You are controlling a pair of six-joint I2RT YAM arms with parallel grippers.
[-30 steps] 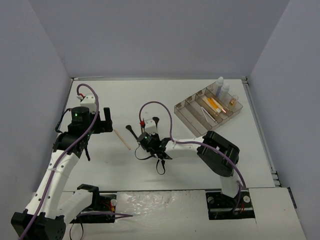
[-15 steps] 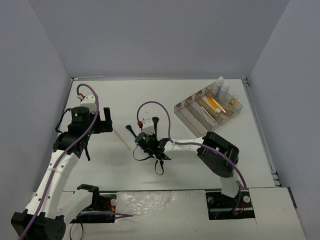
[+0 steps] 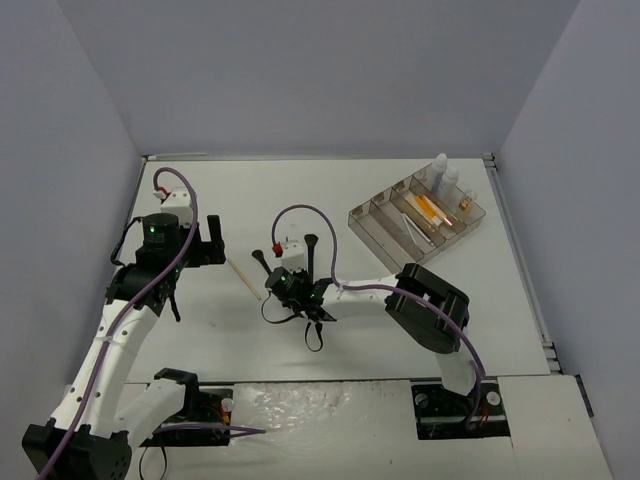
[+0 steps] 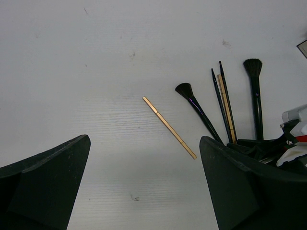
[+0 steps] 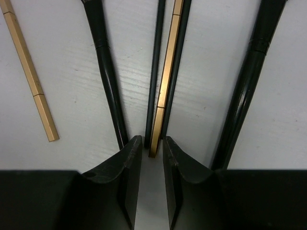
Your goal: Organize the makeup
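My right gripper (image 5: 152, 140) is low over the table in the top view (image 3: 297, 283). Its jaws stand narrowly apart around the near end of a thin tan stick (image 5: 165, 72); a gap shows on each side of it. Slim black liners (image 5: 154, 72) flank the stick, and black brushes (image 5: 108, 72) (image 5: 244, 86) lie further out. A second tan stick (image 5: 29, 72) lies loose to the left (image 4: 169, 127) (image 3: 244, 279). My left gripper (image 4: 144, 139) (image 3: 207, 243) is open and empty above the table, short of that stick.
The clear smoky tray (image 3: 365, 222) stands at the back right. It holds an orange tube (image 3: 430, 208) and pale sticks. Two white bottles (image 3: 445, 175) stand at its far end. The table's side edges and grey walls are close.
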